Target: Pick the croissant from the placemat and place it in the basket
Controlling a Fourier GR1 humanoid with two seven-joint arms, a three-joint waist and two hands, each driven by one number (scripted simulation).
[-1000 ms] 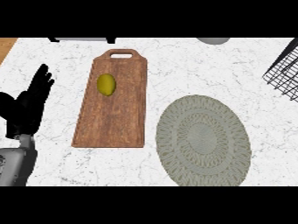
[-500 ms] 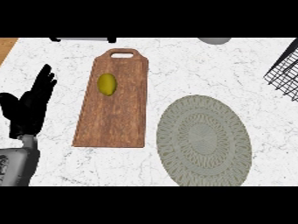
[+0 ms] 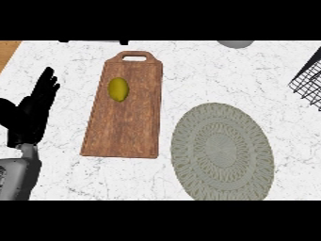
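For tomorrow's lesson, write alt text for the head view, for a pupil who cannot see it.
A small yellow-green oval food item lies on a long brown wooden cutting board on a white marble counter. A round grey woven placemat lies to its right, a black wire basket at the right edge. The black left hand rests open at the left.

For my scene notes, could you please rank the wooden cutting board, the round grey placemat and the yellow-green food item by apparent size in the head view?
1. Round grey placemat and wooden cutting board: similar, too close to rank.
2. Yellow-green food item: clearly smallest.

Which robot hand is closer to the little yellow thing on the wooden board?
The left hand: it rests open, left of the wooden board carrying the yellow thing. The right hand isn't in view.
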